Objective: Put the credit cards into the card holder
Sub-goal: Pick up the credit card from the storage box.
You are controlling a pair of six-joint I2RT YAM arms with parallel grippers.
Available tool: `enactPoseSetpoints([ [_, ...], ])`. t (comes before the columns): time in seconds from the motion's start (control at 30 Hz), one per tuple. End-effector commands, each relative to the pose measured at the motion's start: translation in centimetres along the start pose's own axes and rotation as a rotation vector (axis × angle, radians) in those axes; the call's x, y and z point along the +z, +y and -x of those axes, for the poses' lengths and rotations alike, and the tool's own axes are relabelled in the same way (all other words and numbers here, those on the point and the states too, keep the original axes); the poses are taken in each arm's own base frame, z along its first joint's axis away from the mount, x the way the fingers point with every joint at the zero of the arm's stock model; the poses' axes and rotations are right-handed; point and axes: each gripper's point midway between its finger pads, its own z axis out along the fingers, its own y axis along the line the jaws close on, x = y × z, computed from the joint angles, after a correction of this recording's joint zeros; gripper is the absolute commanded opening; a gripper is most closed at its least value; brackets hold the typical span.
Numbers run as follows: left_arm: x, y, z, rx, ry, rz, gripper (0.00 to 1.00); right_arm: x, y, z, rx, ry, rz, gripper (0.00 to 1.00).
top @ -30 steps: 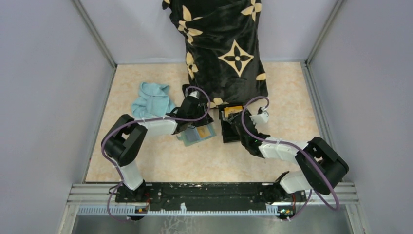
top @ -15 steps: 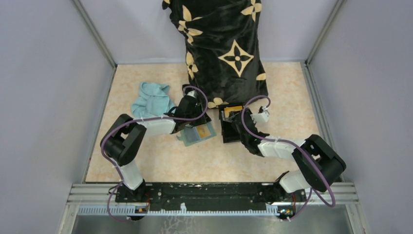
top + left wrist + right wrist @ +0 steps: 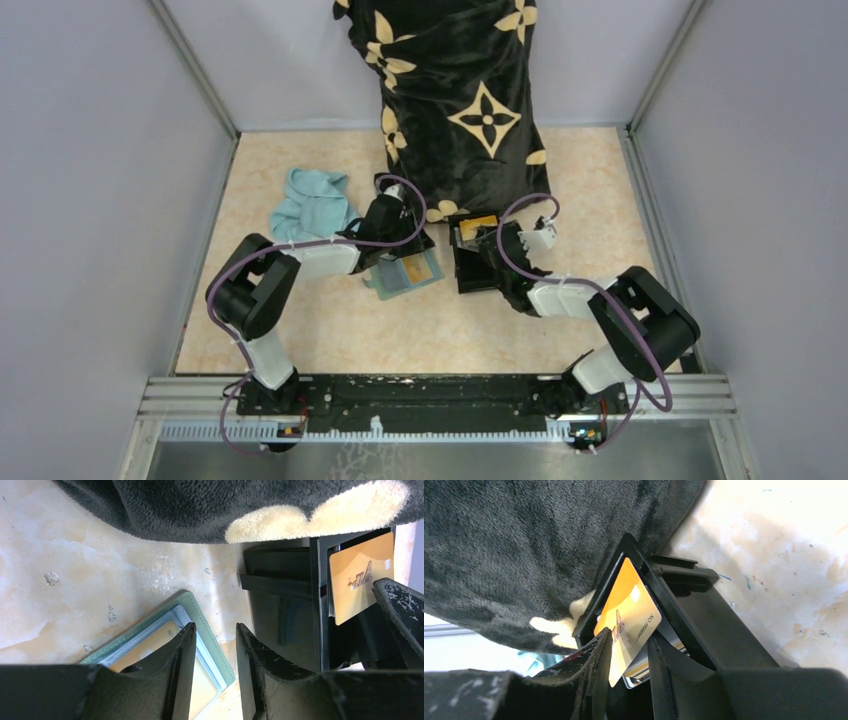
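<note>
From above, the card holder (image 3: 405,273) lies open on the marbled worktop (image 3: 330,330), just left of centre. The left fingers (image 3: 412,243) hang over its far edge. Just right of it stands a black box (image 3: 466,270) with a tan-orange card (image 3: 480,223) showing at its far end. The right fingers (image 3: 488,258) reach into that box. A black plush cloth (image 3: 460,90) with cream flowers drapes down from the back wall, its hem crowding both the box and the left arm's wrist. A light blue cloth (image 3: 312,205) lies crumpled to the left, near the left arm.

In the left wrist view, the left fingers are parted with nothing between them. Through the gap show the holder's green edge and bare worktop. Behind the holder's clear window sits an orange card (image 3: 150,641). The plush hem fills the top of the view, touching the box's top.

In the right wrist view, the right fingers stand on either side of the tan-orange card's lower corner. The card leans tilted in the box's end compartment. A slit shows beside the card, so I cannot tell whether they pinch it. Further cards (image 3: 640,670) are stacked behind it, and the plush cloth presses against the box's outer wall.
</note>
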Motion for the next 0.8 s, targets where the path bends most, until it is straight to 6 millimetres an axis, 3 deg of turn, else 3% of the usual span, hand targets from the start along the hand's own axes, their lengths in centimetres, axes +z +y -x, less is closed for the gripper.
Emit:
enactPoseSetpoints([
  [0.0,0.0,0.1,0.3,0.013,-0.009,-0.016,0.42,0.6,3.1,1.1,0.057,-0.032,0.093,0.31],
  [0.2,-0.3,0.2,0.4,0.010,-0.015,-0.009,0.42,0.6,3.2,0.9,0.050,-0.013,0.114,0.15],
  [0.33,-1.0,0.2,0.8,0.009,-0.029,-0.001,0.43,0.1,3.3,1.0,0.038,0.000,0.127,0.00],
  [0.57,-3.0,-0.6,2.0,0.026,-0.066,-0.004,0.49,-2.0,4.7,1.9,-0.050,0.030,0.194,0.00],
  [0.77,-5.6,-2.2,3.8,0.085,-0.116,-0.044,0.58,-4.9,6.0,3.1,-0.172,0.076,0.256,0.00],
])
